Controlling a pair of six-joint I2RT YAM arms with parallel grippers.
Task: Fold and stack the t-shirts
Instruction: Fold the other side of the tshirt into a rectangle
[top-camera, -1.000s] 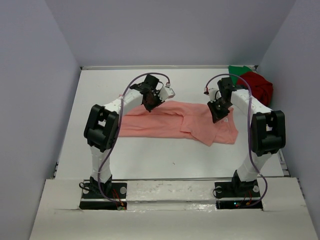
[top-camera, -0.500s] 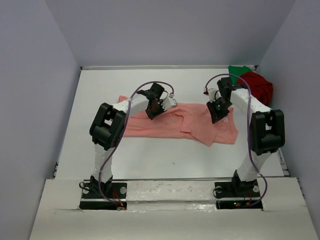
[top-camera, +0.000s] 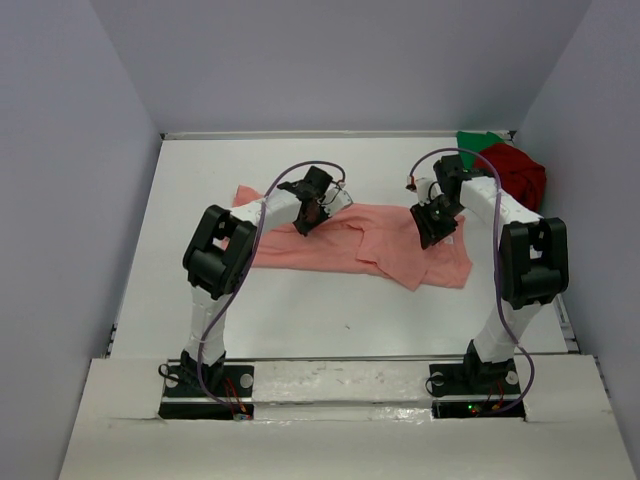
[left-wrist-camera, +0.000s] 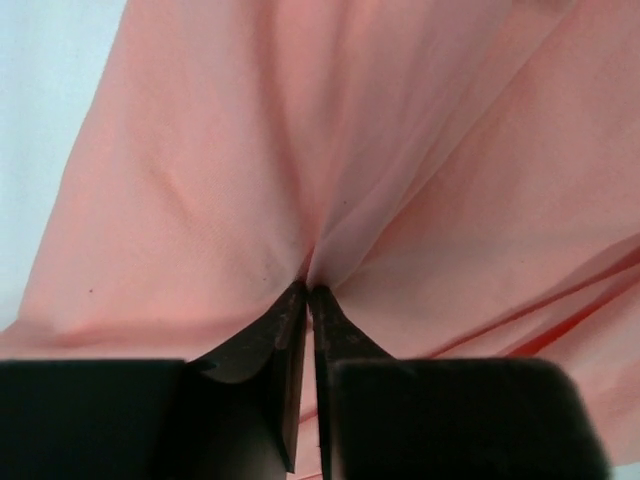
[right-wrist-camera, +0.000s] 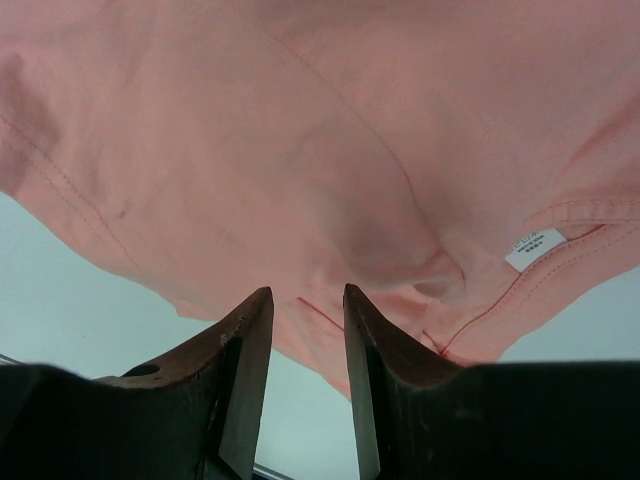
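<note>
Currently, item by item.

Top view: salmon-pink t-shirt (top-camera: 370, 245) lies crosswise on the middle of the table (top-camera: 340, 310), rumpled, with one flap doubled over toward its right end. Dark red t-shirt (top-camera: 520, 172) and green t-shirt (top-camera: 478, 140) are heaped in the far right corner, well apart from it. I have the left claw (top-camera: 305, 222) on the pink shirt's left half and the right claw (top-camera: 432, 232) over its right part.

Left wrist view: left claw almost closed, a small pucker of pink cloth nipped at its tips.

Right wrist view: right claw parted, nothing between its fingers. The shirt and its white label (right-wrist-camera: 535, 248) lie beyond.

Handling note, my judgement: release fully, lift straight up so no cloth drags, then re-grip at true corners before folding.
</note>
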